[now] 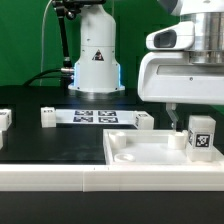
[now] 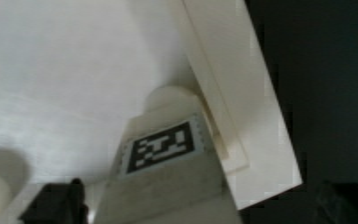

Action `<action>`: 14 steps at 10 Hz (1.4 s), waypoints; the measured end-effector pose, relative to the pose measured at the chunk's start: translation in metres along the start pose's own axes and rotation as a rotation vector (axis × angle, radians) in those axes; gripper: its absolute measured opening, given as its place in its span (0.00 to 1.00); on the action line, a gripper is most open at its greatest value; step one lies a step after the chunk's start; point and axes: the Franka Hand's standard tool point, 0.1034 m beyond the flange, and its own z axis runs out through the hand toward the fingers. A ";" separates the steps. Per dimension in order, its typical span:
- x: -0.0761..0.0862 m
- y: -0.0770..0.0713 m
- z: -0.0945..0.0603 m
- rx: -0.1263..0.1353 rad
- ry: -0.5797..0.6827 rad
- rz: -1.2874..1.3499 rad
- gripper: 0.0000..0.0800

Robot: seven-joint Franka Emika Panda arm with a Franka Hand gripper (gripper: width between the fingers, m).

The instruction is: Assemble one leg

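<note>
The leg (image 1: 201, 135), a small white post with a black-and-white tag, stands upright at the right end of the large white panel (image 1: 130, 160) in the exterior view. My gripper (image 1: 187, 118) hangs just above and beside it; one grey finger (image 1: 172, 114) shows to the leg's left. In the wrist view the leg (image 2: 167, 150) runs between my two dark fingertips (image 2: 51, 205), which stand wide apart, next to the panel's raised rim (image 2: 229, 90). The gripper (image 2: 197, 210) is open around the leg; no pad visibly touches it.
A short white stub (image 1: 176, 141) rises from the panel beside the leg. Three more white legs (image 1: 47, 117), (image 1: 3, 120), (image 1: 143, 121) lie on the black table. The marker board (image 1: 95, 117) lies behind them, with the robot base (image 1: 95, 60) at the back.
</note>
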 end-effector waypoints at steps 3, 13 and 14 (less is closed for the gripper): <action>0.001 0.001 -0.002 -0.004 0.004 -0.143 0.81; 0.005 0.009 -0.001 -0.010 0.005 -0.047 0.36; 0.006 0.011 -0.001 -0.013 0.013 0.053 0.36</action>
